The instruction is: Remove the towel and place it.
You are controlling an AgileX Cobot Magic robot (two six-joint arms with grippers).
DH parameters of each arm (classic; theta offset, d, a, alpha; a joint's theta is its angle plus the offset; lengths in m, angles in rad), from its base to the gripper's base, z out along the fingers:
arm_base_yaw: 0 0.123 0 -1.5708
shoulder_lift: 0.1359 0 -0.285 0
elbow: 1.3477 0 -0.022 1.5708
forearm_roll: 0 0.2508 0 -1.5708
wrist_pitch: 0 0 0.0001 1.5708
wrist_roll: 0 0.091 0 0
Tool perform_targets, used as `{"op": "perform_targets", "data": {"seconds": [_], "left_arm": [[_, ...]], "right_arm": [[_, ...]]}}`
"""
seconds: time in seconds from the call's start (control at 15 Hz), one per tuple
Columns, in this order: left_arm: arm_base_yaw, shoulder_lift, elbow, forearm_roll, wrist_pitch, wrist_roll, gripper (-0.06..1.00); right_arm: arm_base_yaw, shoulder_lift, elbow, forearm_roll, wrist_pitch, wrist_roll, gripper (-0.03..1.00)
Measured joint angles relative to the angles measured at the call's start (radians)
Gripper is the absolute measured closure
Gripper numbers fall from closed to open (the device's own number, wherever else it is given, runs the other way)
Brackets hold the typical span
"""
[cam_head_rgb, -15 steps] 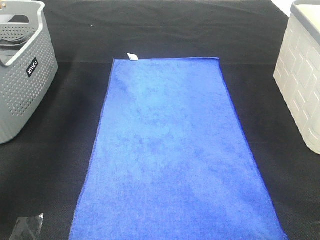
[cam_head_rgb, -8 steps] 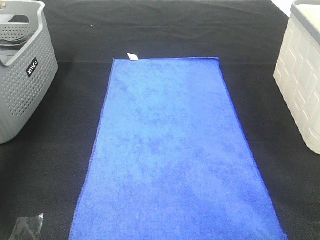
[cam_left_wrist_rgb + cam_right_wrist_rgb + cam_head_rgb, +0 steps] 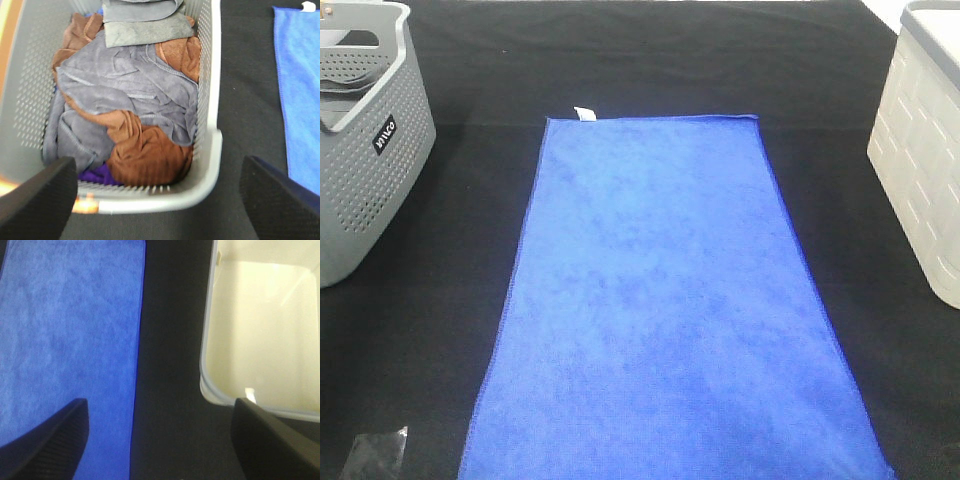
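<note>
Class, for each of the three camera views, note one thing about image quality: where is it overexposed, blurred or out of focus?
Exterior high view: the cream plastic bin is washed out against the black cloth table. Left wrist view: the dark fingers are soft and out of focus; the grey perforated basket is sharper. Right wrist view: the bin's interior glares pale yellow, and the royal-blue microfibre towel looks slightly soft.

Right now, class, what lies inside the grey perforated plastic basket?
The grey perforated plastic basket holds crumpled grey cloths, brown cloths and a bit of purple fabric. They cover the basket's floor and anything beneath.
</note>
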Motion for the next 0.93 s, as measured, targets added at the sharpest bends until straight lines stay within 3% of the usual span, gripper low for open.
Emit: {"op": "perform_targets", "data": {"seconds": [0.4, 0.93], "left_arm": [[0.000, -0.496, 0.427, 0.027, -0.118, 0.038, 0.13], [0.000, -0.973, 0.781, 0.062, -0.171, 0.016, 0.13]], "right_arm": [[0.000, -0.519, 0.381, -0.071, 0.003, 0.010, 0.22], [0.000, -1.004, 0.739, -0.082, 0.003, 0.014, 0.22]]}}
